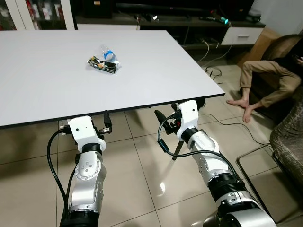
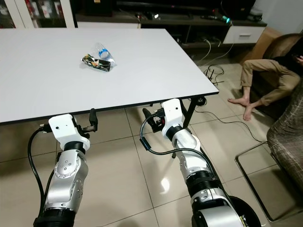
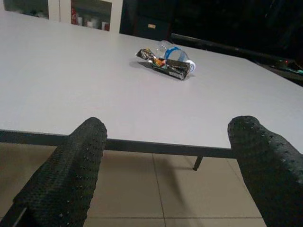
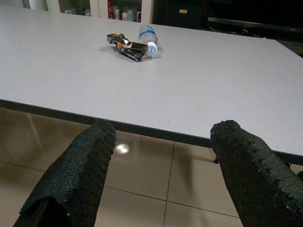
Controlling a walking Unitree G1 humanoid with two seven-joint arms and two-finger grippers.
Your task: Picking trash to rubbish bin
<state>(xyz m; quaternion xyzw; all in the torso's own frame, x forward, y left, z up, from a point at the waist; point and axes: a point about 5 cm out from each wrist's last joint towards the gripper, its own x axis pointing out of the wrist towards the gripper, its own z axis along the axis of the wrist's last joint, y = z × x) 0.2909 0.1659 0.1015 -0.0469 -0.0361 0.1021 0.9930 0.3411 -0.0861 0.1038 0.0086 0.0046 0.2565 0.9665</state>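
Trash: a crumpled wrapper (image 1: 100, 64) touching a clear plastic bottle (image 1: 109, 55), lying on the white table (image 1: 42, 90), well ahead of both grippers. Left gripper (image 3: 177, 182) and right gripper (image 4: 165, 177) both spread wide, holding nothing, poised just above and short of the table's near edge. A seated person's legs (image 1: 265, 85) are off to the right gripper's far side.

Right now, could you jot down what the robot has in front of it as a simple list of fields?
Surface: white table, its near edge just ahead of both arms
Trash: plastic bottle lying on its side, touching a crumpled wrapper
Trash position: mid-table, well beyond the arms
Left gripper: fingers open, short of the table edge, holding nothing
Right gripper: fingers open, short of the table edge, holding nothing
Person: seated at the right, bare feet on the tiled floor
Rubbish bin: cannot tell where it is
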